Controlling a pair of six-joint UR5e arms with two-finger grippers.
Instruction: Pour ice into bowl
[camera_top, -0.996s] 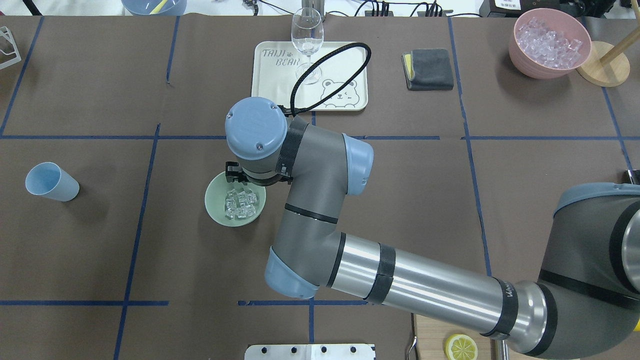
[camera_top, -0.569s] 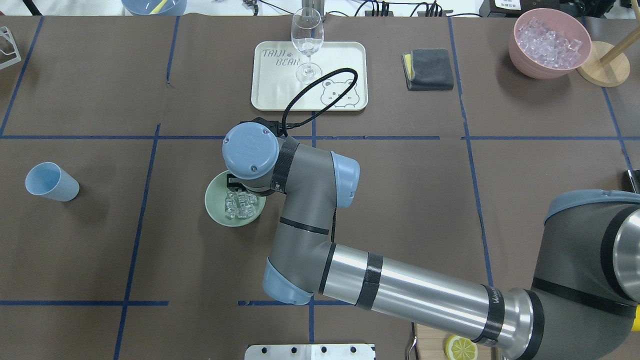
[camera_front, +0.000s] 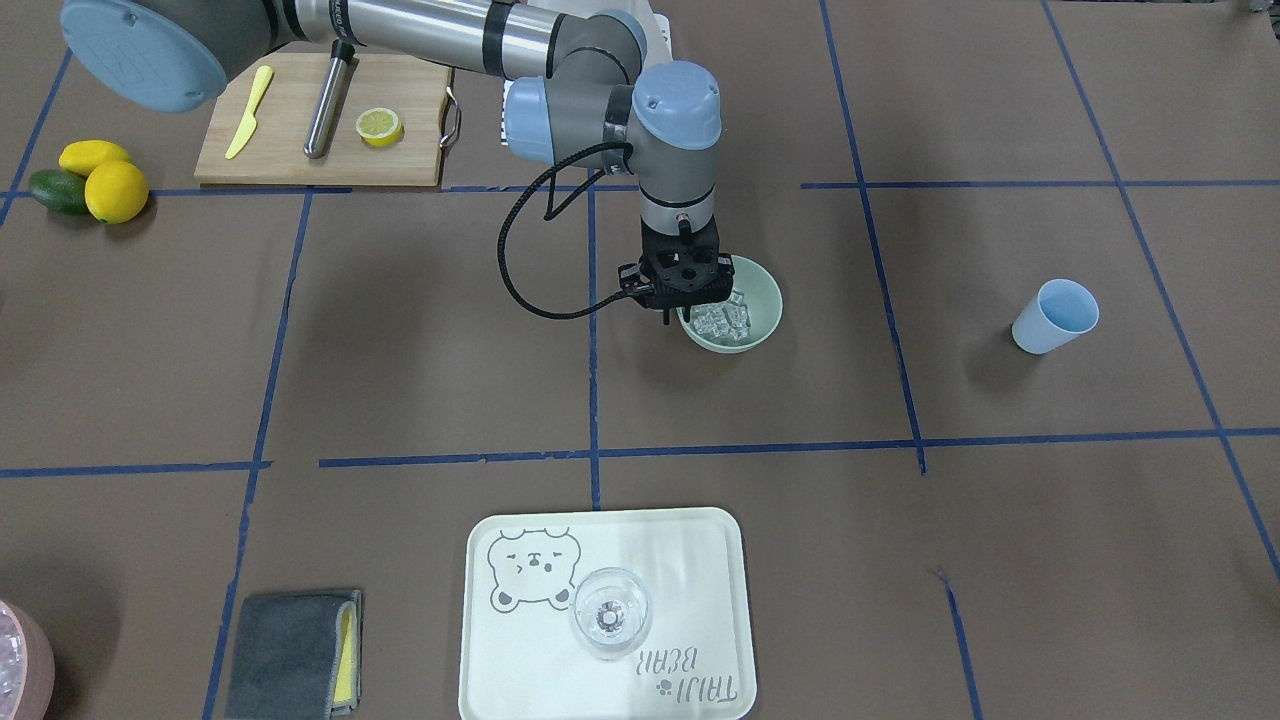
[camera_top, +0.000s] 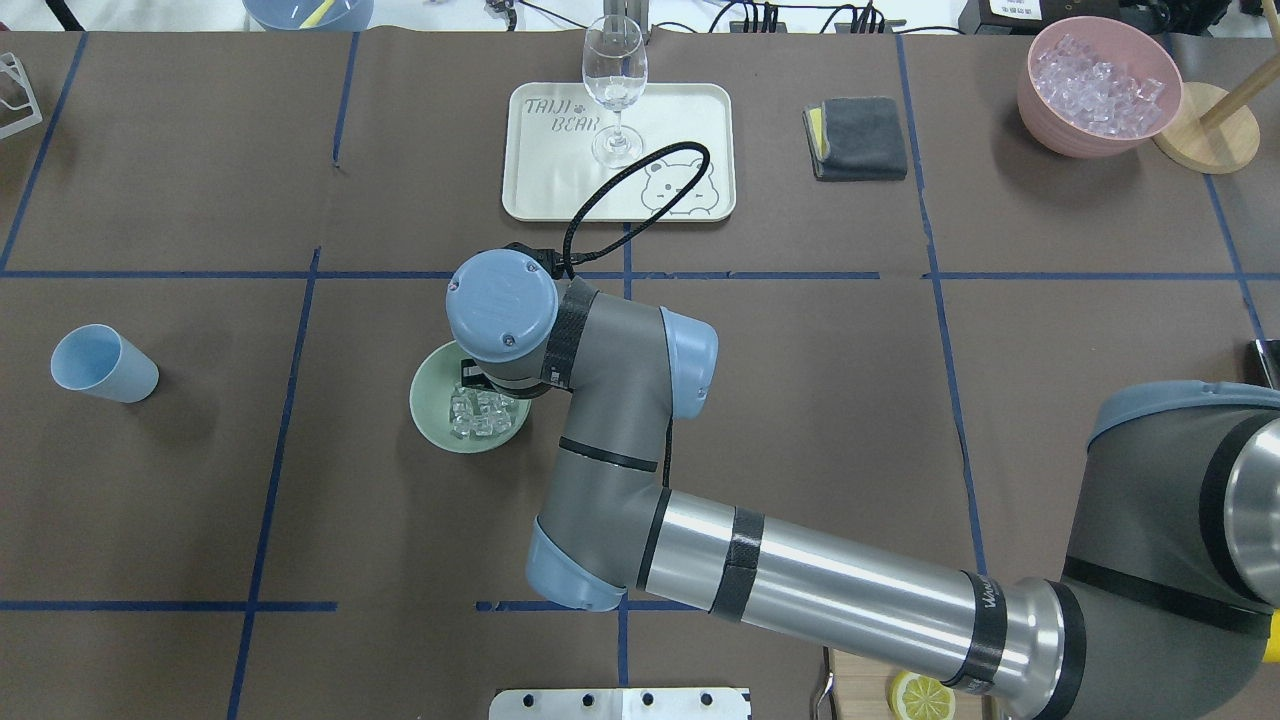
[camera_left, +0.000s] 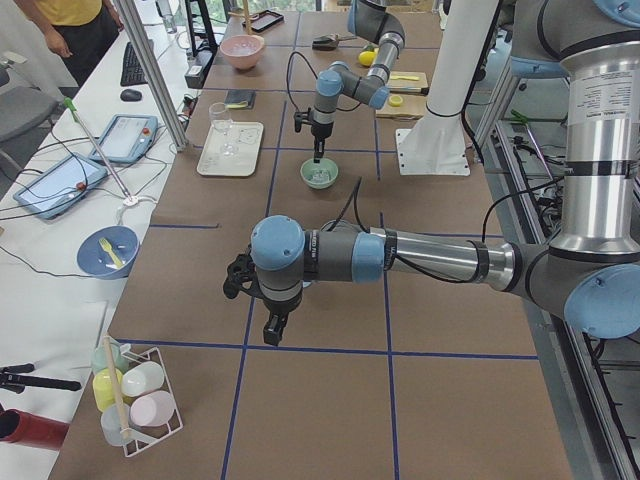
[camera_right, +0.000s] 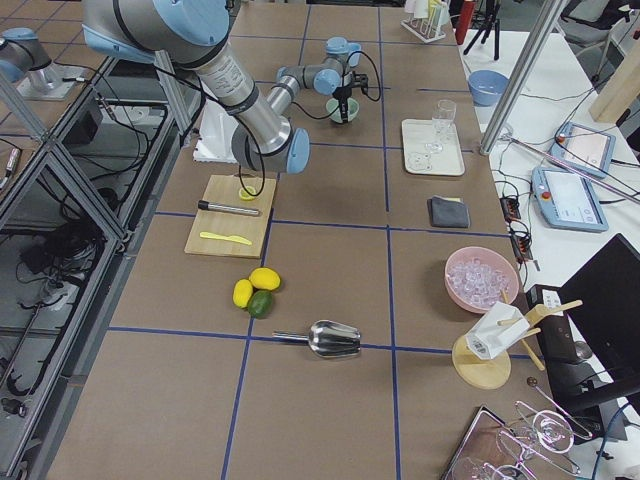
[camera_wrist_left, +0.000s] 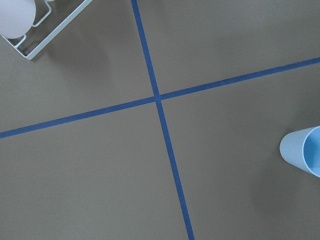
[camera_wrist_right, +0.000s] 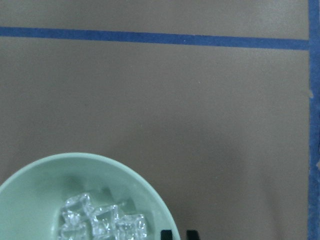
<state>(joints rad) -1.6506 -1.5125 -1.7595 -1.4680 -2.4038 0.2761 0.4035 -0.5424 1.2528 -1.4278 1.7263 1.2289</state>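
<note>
The pale mint-green bowl stands left of the table's middle with the ice, a heap of small clear cubes, inside it. The bowl and ice also show in the front view. My right gripper points straight down at the bowl's right rim. Its two dark fingertips stand close together on either side of that rim and hold nothing I can see. In the overhead view the wrist hides the gripper. My left gripper hangs over bare table near the left end; I cannot tell whether it is open.
A light blue cup stands at the far left. A white tray with a wine glass is at the back middle, with a grey cloth and a pink bowl of ice to its right. A cutting board lies near the robot.
My right wrist has come lower over the bowl's right rim and shifted slightly. Its cable loop has dropped back toward me. Bowl, ice and cup have not moved.
</note>
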